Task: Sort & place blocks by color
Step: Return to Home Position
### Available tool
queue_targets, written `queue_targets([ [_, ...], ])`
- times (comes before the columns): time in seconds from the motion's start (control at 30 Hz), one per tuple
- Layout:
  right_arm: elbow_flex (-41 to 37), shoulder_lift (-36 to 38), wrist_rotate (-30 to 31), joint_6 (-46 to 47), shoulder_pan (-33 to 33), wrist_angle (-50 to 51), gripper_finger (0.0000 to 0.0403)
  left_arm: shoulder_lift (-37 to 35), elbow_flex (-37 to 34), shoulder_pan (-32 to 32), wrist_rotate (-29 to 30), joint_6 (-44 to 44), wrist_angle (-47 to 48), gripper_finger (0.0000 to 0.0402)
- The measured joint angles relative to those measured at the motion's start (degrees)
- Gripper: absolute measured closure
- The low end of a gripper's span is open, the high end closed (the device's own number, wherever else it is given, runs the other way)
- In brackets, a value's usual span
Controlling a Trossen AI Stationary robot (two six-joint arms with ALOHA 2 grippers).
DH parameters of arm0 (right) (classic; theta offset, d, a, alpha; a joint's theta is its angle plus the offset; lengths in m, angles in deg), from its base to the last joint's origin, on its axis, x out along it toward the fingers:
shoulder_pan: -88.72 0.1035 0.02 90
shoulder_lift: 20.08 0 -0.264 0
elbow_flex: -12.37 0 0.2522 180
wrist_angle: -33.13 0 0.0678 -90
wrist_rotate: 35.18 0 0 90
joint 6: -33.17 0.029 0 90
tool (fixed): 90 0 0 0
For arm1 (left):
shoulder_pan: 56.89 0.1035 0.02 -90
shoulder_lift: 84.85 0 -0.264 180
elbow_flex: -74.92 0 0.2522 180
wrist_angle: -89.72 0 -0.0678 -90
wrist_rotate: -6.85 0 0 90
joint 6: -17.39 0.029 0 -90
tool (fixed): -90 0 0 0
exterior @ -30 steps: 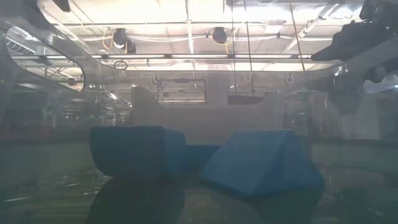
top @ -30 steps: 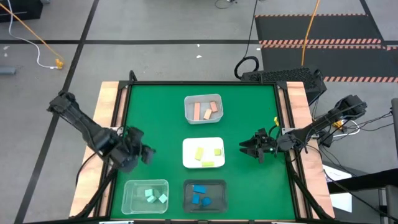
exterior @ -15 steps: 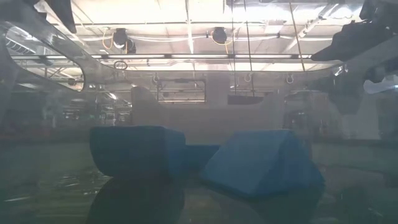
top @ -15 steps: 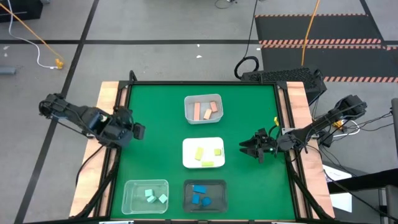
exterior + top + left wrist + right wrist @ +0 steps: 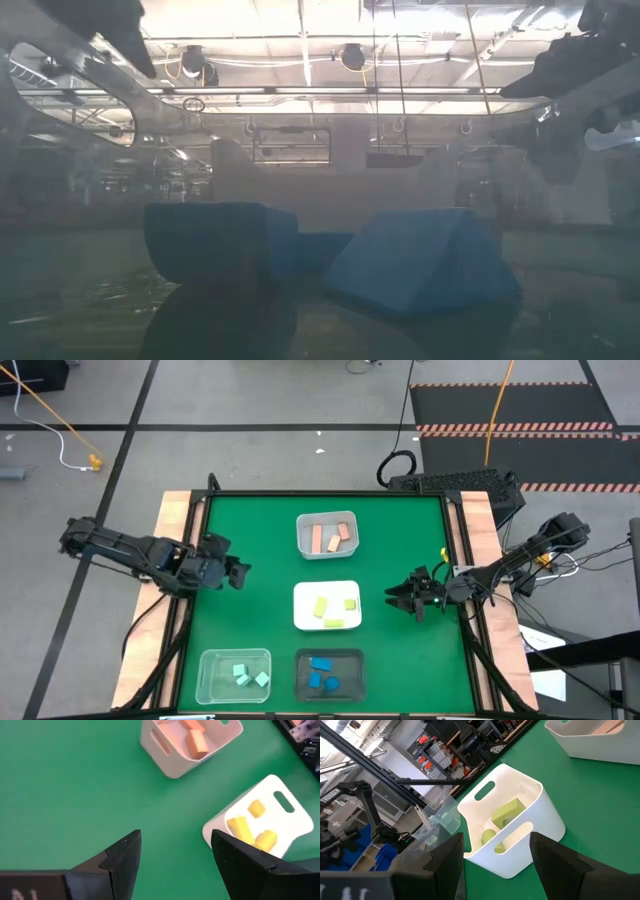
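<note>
Green table top (image 5: 250, 520), wood side rails, grey shop floor around. High view: blocks lie sorted by colour in four containers. Pink blocks (image 5: 331, 538) in white bin (image 5: 302, 525), far centre; yellow-green blocks (image 5: 333, 607) in white tray (image 5: 298, 595), mid table; mint blocks (image 5: 248, 676) in clear tray (image 5: 212, 665), near left; blue blocks (image 5: 321, 675) in black tray (image 5: 356, 658), near centre. Left gripper (image 5: 243, 571) over left part of the mat, well apart from all containers. Right gripper (image 5: 390, 598) just right of white tray, not touching. Low view: two blue blocks close up, side by side, seen thru a hazy wall; dark arm parts at both upper corners. L wrist view: fingers (image 5: 125, 857) spread, nothing between, bare mat beneath; white bin and white tray beyond. R wrist view: fingers (image 5: 447, 855) spread, empty, facing white tray w/ yellow-green blocks inside; clear tray past it.
</note>
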Motion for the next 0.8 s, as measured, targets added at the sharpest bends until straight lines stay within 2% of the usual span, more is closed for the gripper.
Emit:
queue_targets([
  [0.13, 0.0, 0.0, 0.0, 0.0, 0.0, 0.0, 0.0184, -0.1, -5.0, 2.9, 0.0, 6.2, -6.8, 0.0163],
  [0.5, 0.0, 0.0, 0.0, 0.0, 0.0, 0.0, 0.0184, 0.0, -18.7, 8.7, -1.8, 14.8, -26.2, 0.0163],
  [0.63, 0.0, 0.0, 0.0, 0.0, 0.0, 0.0, 0.0184, 0.0, -23.6, 10.4, -3.5, 18.4, -38.4, 0.0163],
  [0.8, 0.0, 0.0, 0.0, 0.0, 0.0, 0.0, 0.0184, 0.0, -30.6, 11.6, -8.1, 24.8, -59.1, 0.0163],
])
